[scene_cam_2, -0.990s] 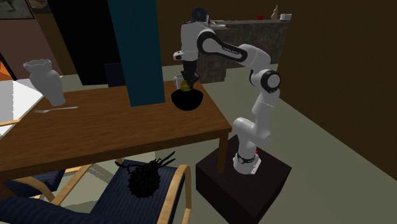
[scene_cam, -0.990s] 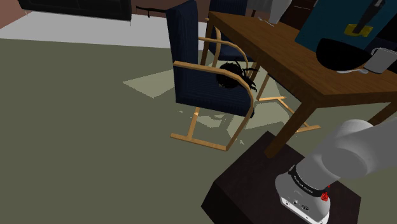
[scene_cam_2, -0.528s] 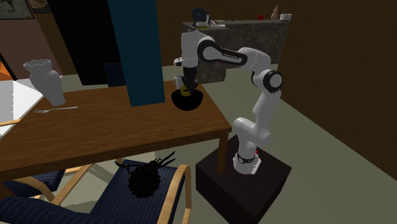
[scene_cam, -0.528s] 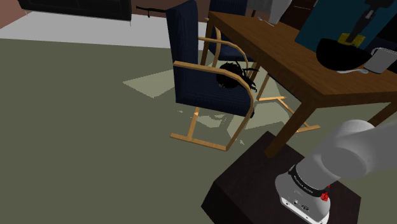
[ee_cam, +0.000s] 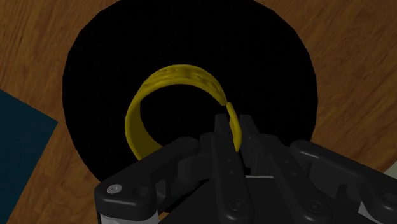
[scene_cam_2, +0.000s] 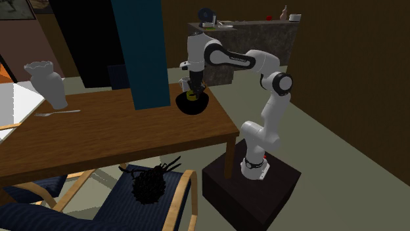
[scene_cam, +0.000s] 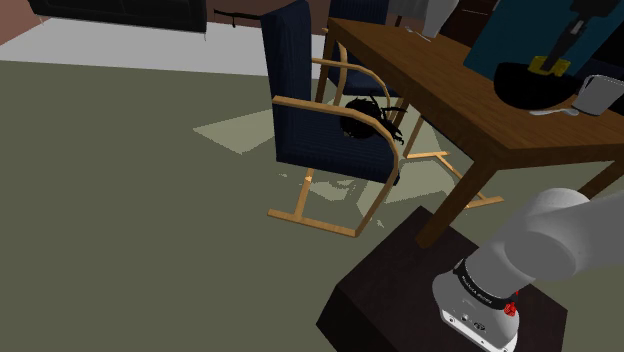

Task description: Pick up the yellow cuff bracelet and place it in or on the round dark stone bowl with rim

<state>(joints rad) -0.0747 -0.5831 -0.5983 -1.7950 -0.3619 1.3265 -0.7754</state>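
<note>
The all-black two-finger gripper (ee_cam: 234,126) is clamped on one end of the yellow open cuff bracelet (ee_cam: 173,72), pinching the band's edge between its fingers. The bracelet hangs within the mouth of the round black bowl (ee_cam: 89,60), over its dark inside; whether it touches the bottom cannot be told.

In the upper right of the shoulder view, the bowl (scene_cam: 522,90) stands on the brown wooden table (scene_cam: 430,85). The yellow band (scene_cam: 548,66) sits at rim height under the gripper (scene_cam: 553,55), and a white cup (scene_cam: 597,95) stands just to the bowl's right.

In the upper middle of the second exterior view, the white arm (scene_cam_2: 246,59) reaches over from its dark box stand (scene_cam_2: 227,190). The gripper (scene_cam_2: 191,90) points straight down into the bowl (scene_cam_2: 194,106).
</note>
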